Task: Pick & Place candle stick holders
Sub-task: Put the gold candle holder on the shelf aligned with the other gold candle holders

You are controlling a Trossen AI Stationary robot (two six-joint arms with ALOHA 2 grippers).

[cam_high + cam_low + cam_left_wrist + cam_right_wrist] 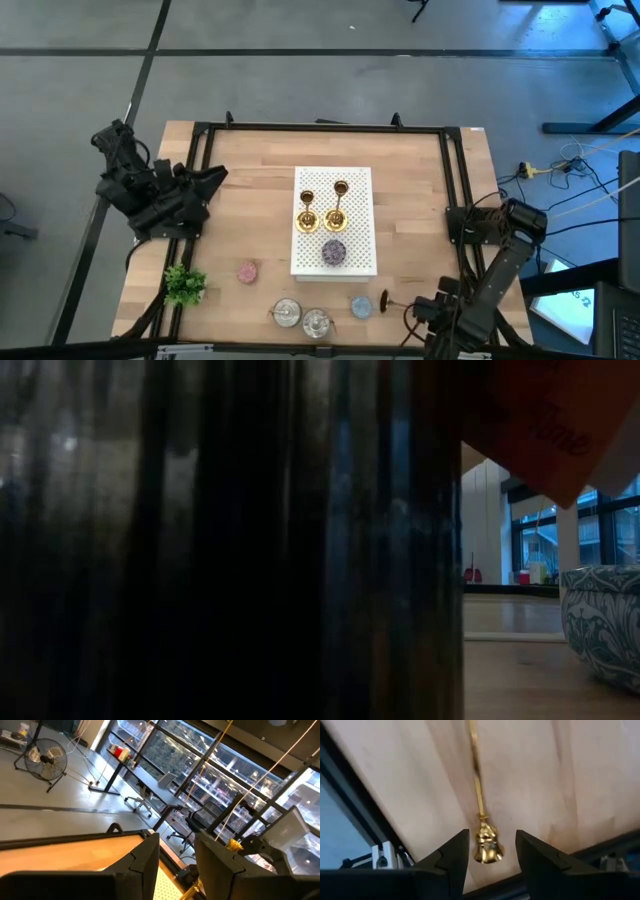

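Right wrist view puts the lying candlestick on the bare counter, its cup end between my right fingers, which are spread to either side and not touching it. I judge the step is the grasp. I'd lower squarely, centre the thin stem and close gently, since the brass looks slippery and could roll. From above, the other two candlesticks stand upright on the white tray; the third lies near the right gripper. The left gripper waits at the counter's left edge, fingers apart, holding nothing.
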